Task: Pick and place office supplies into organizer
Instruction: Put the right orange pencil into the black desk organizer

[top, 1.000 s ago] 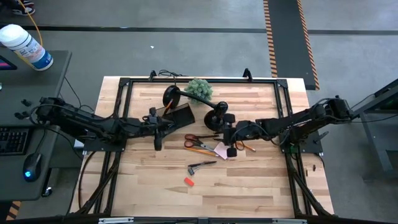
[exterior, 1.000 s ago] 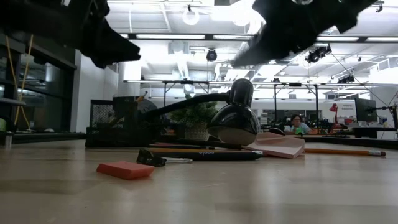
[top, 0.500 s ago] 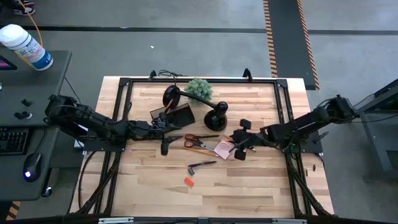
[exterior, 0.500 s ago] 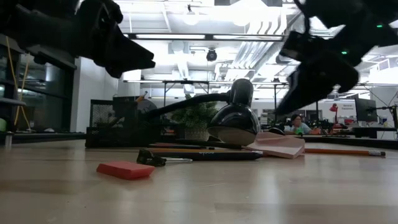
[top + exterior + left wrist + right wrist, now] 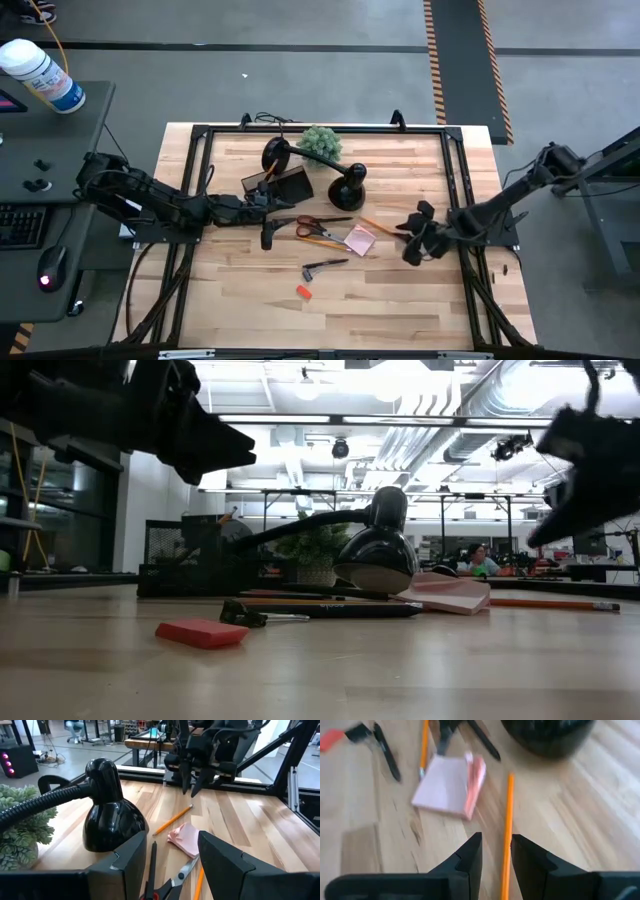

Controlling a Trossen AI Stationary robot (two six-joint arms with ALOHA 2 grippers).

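Counting from the high view, I see one pair of orange-handled scissors, one pink sticky-note pad, one thin black tool and one tiny red block loose on the bench. Two orange-yellow pencils show in my right wrist view: one between the fingers, another beyond the pad. One organizer stands beside one black lamp and one green plant.

My left gripper hangs just beside the scissors' handles, jaws partly open, holding nothing. My right gripper hangs over the bench, near the pencil's end, jaws parted by a narrow gap, nothing clamped.

I can read no labels or writing.
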